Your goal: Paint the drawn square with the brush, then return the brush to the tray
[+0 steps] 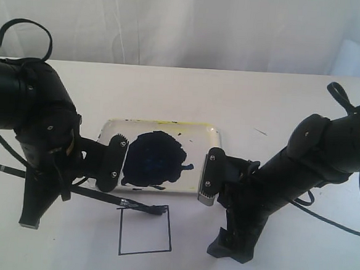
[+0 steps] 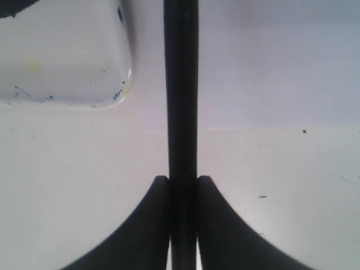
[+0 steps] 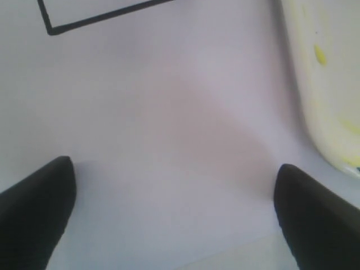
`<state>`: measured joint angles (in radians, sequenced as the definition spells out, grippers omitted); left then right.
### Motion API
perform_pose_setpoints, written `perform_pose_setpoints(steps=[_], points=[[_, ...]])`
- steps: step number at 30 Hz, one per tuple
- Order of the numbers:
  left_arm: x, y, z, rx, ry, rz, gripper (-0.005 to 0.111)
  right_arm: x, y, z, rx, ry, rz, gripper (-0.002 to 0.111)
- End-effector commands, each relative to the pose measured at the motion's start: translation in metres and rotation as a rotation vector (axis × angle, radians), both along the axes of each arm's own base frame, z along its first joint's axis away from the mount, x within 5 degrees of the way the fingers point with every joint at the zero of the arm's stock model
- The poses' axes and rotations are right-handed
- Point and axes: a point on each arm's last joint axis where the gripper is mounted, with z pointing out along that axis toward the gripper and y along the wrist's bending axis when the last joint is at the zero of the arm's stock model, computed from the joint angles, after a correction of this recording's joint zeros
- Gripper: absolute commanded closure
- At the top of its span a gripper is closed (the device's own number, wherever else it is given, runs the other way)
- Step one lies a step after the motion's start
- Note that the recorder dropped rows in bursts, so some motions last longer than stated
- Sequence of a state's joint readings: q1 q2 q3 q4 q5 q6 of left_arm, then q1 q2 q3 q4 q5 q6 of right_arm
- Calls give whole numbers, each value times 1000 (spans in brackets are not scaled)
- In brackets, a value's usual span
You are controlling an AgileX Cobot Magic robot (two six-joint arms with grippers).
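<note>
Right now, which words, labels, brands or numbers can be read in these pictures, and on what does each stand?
There is no readable text in any view.
The tray carries only paint stains.
The drawn square is a bare outline.
The brush has a pale band without letters.
The left arm and the right arm show no legible marking.

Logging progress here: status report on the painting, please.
Left gripper shut on brush, tip at drawn square's top edge. Right gripper open, empty, beside tray. Square inside white. Nothing blocking.

White tray (image 1: 201, 146) with yellowish stains, dark blue paint blob (image 1: 153, 161), black brush (image 1: 95, 194) with pale band, black-outlined white square (image 1: 145, 231)
</note>
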<state>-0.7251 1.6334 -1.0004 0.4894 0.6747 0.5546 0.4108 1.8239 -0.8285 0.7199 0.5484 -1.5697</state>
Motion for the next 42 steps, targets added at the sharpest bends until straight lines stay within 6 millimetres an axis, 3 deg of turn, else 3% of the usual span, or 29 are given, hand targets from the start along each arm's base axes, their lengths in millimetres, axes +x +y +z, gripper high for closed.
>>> perform_pose_setpoints(steps=[1,13,22,30,42], points=[[-4,5,1,63,24,9,107,-11,-4,-14,-35,100,33,19],[-8,16,17,121,-10,15,107,-11,-4,-14,-35,98,32,19],[-5,2,15,-45,-41,28,107,-11,-4,-14,-35,98,32,19],[-1,0,0,-4,-4,25,107,-11,-4,-14,-35,98,32,19],[-1,5,1,47,-9,50,107,-11,-4,-14,-35,100,33,19]])
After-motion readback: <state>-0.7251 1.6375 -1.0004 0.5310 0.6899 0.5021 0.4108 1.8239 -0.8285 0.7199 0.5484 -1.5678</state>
